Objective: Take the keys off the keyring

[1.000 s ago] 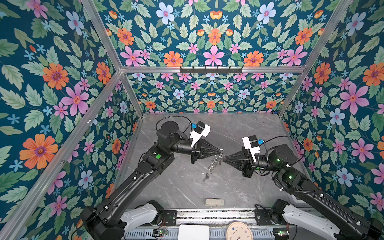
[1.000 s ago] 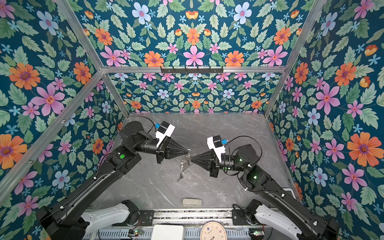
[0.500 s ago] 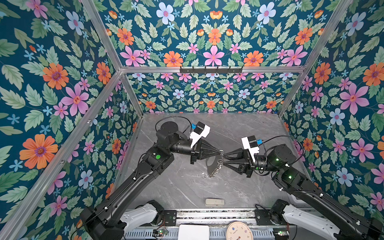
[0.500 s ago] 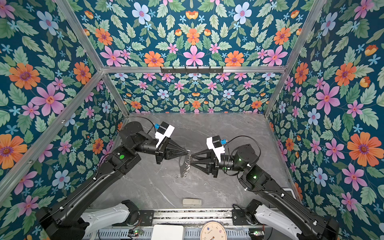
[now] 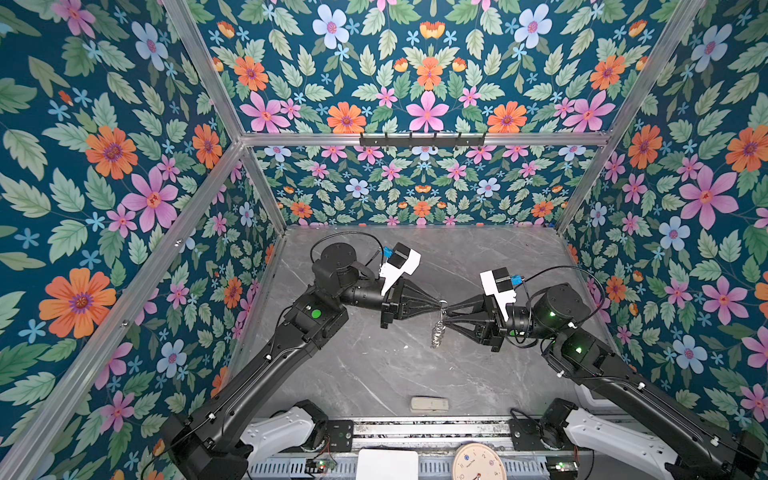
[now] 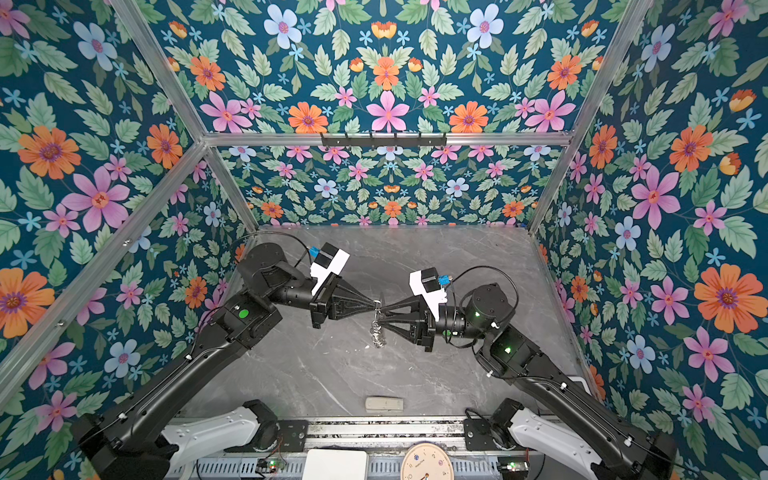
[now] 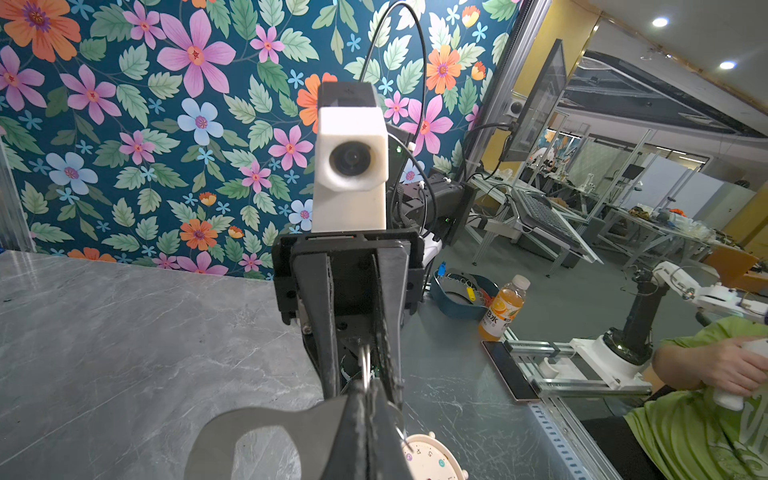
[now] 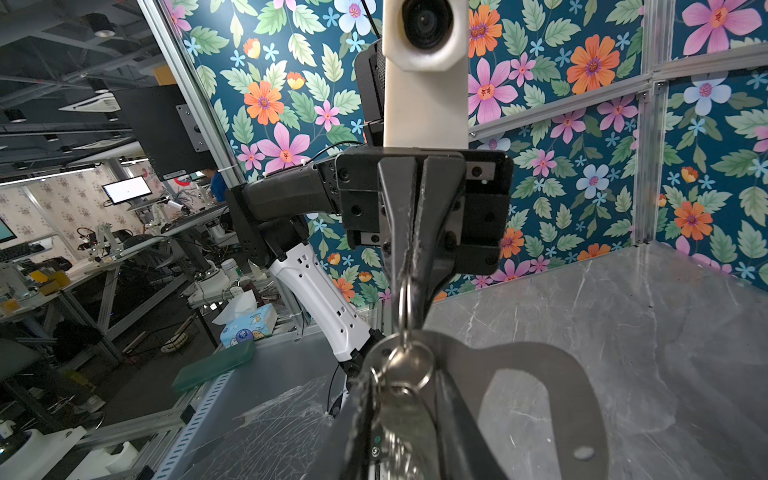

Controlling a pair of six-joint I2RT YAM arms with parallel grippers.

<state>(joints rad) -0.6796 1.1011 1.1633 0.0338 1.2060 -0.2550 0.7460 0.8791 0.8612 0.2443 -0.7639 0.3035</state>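
Both arms meet tip to tip above the middle of the grey marble table (image 5: 374, 374). My left gripper (image 5: 439, 306) (image 7: 365, 395) is shut on the thin silver keyring (image 5: 443, 303) (image 7: 365, 365) (image 8: 405, 303). From the ring a bunch of silver keys and chain links (image 5: 436, 334) (image 6: 377, 334) hangs down above the table. My right gripper (image 5: 447, 315) (image 8: 403, 399) has its jaws narrowly apart, and the round head of one key (image 8: 405, 368) fills the gap between them. The key blades below that head are blurred.
A pale beige block (image 5: 429, 404) lies near the table's front edge. A round clock (image 5: 478, 461) and a white pad (image 5: 387, 464) sit by the front rail. Floral walls close in the left, back and right sides. A black hook rail (image 5: 422, 139) runs along the back.
My right gripper went from shut to wide open, then narrowed again around the key head. The left gripper stayed shut on the ring. The hanging bunch swung slightly.
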